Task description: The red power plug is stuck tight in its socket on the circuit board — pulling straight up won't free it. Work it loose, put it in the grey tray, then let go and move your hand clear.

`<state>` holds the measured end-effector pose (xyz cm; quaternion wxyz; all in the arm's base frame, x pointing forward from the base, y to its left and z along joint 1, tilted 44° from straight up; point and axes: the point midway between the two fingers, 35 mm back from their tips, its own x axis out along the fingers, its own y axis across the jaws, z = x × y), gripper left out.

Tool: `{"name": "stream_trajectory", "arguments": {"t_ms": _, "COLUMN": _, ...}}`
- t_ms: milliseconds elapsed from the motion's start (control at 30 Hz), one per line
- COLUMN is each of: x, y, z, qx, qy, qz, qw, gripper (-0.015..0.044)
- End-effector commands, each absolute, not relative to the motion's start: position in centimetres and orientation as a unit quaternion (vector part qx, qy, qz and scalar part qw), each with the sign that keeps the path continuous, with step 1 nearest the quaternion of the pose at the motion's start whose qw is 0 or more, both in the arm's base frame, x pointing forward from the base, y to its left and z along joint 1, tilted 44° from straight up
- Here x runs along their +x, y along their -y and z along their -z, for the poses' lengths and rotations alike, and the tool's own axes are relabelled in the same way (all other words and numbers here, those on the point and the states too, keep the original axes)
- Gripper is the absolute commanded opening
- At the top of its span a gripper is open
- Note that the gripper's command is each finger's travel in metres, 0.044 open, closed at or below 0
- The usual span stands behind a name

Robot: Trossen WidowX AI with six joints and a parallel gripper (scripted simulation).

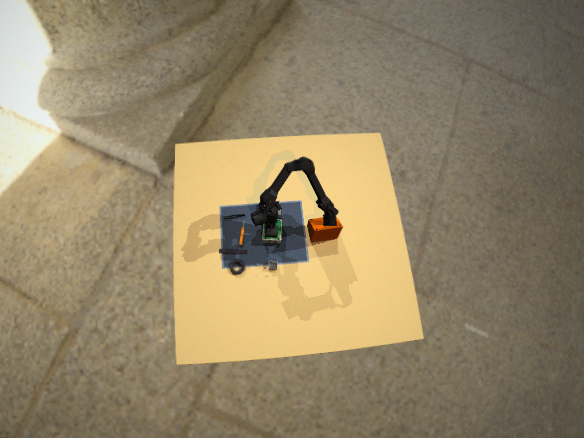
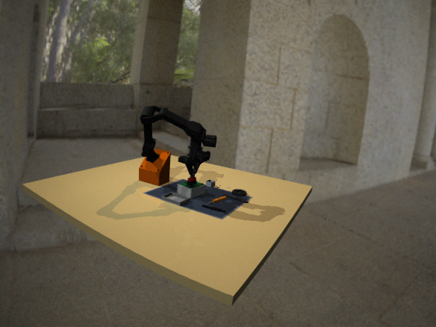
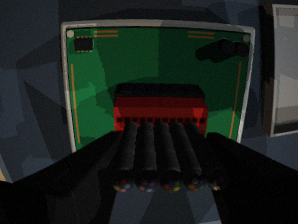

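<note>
Presently, the gripper (image 1: pixel 271 231) (image 2: pixel 192 177) (image 3: pixel 164 143) is pinching the red power plug (image 2: pixel 192 179) (image 3: pixel 160 109) at its two ends, its fingers closed against them. The plug is sitting at the black socket (image 3: pixel 160 90) on the green circuit board (image 1: pixel 279 230) (image 2: pixel 183 184) (image 3: pixel 90 100); whether it is fully seated cannot be told. In the wrist view, the grey tray (image 2: pixel 183 202) (image 3: pixel 287 65) is lying at the plug's two o'clock, apart from the board.

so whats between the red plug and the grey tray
From the red plug to the grey tray: green board, its pale rim, then a strip of dark mat, in the wrist view.
</note>
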<state>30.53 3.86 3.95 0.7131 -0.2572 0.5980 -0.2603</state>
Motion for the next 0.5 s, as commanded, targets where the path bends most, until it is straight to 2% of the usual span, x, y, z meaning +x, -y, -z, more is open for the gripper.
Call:
{"name": "stream_trajectory", "arguments": {"t_ms": 0, "x": 30.2, "y": -4.0, "z": -5.2, "qx": -0.230, "qy": -0.606, "qz": 0.218, "qw": 0.730, "gripper": 0.0000}}
{"name": "stream_trajectory", "arguments": {"t_ms": 167, "x": 30.2, "y": -4.0, "z": -5.5, "qx": -0.222, "qy": -0.609, "qz": 0.209, "qw": 0.733, "gripper": 0.0000}}
{"name": "stream_trajectory", "arguments": {"t_ms": 467, "x": 30.3, "y": -5.5, "z": -4.3, "qx": -0.290, "qy": -0.579, "qz": 0.291, "qw": 0.704, "gripper": 0.0000}}
